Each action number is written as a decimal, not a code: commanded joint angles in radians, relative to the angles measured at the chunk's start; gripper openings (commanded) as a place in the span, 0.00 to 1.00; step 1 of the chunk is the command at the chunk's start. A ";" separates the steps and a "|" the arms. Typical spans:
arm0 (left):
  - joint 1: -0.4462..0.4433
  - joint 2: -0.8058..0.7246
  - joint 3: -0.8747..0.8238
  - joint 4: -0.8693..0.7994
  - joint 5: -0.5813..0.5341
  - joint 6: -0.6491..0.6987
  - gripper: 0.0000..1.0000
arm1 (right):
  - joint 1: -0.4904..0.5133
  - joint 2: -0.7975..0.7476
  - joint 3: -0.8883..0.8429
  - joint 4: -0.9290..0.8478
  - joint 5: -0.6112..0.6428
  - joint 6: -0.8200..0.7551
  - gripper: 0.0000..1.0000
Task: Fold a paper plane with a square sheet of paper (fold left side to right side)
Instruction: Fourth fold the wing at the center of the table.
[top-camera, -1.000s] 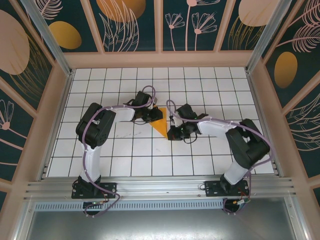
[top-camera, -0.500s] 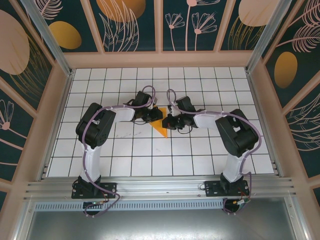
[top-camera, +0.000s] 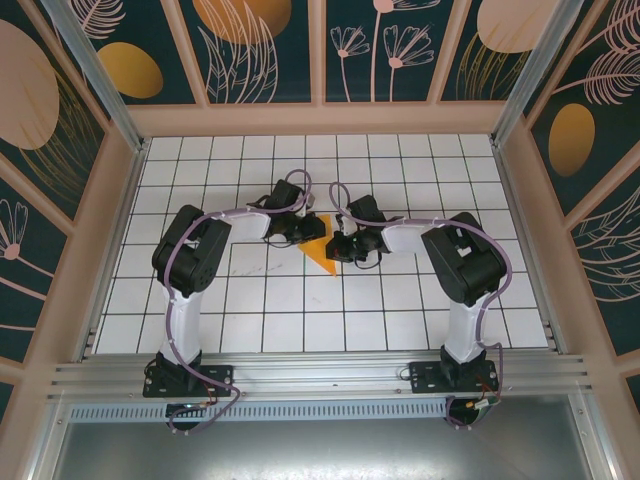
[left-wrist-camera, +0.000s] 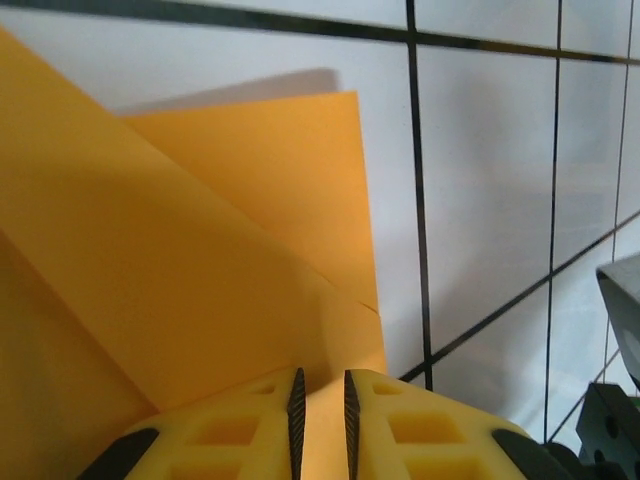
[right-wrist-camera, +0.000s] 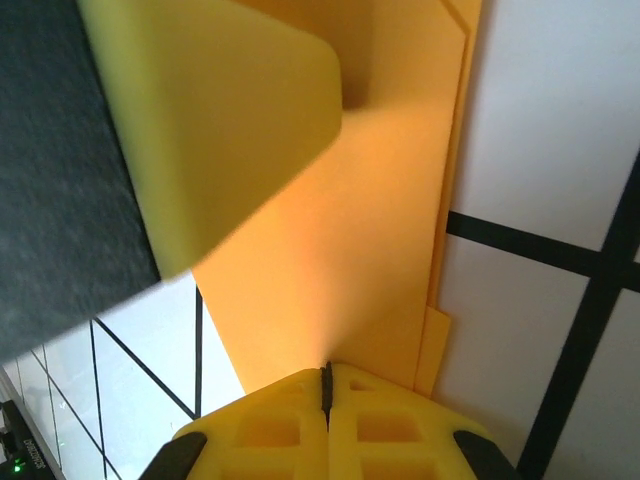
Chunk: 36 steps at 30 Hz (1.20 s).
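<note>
The sheet of paper (top-camera: 322, 250) lies flat on the tiled table (top-camera: 250, 300) between the two arms, folded to a wedge, its long axis running away from the bases with the tip nearest them. The left gripper (left-wrist-camera: 320, 400) is at its left edge, fingers a narrow slit apart over the paper; the right gripper (right-wrist-camera: 326, 385) — fingers pressed together — pinches the paper's edge; so the right arm looks better placed to carry that side across.

Table (top-camera: 400, 330): white surface, black grid of square tiles, evenly lit, soft shadows.
Walls (top-camera: 265, 50): dark teal panels on three sides, printed with orange ovals and pale line-drawn plants.
Frame (top-camera: 317, 60): pale wooden battens between panels; silver aluminium posts (top-camera: 95, 70) at upper corners.
Lower edge: aluminium rail (top-camera: 320, 375), grey metal sheet (top-camera: 300, 450) below.
</note>
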 joint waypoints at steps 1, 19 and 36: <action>0.047 0.041 0.045 -0.057 -0.057 0.047 0.23 | 0.002 0.034 -0.026 -0.143 0.092 -0.030 0.00; 0.180 0.163 0.236 -0.069 -0.074 0.166 0.21 | 0.023 0.023 -0.044 -0.173 0.094 -0.042 0.00; 0.104 -0.190 -0.140 0.105 0.066 0.115 0.16 | 0.028 0.027 -0.033 -0.156 0.104 -0.018 0.00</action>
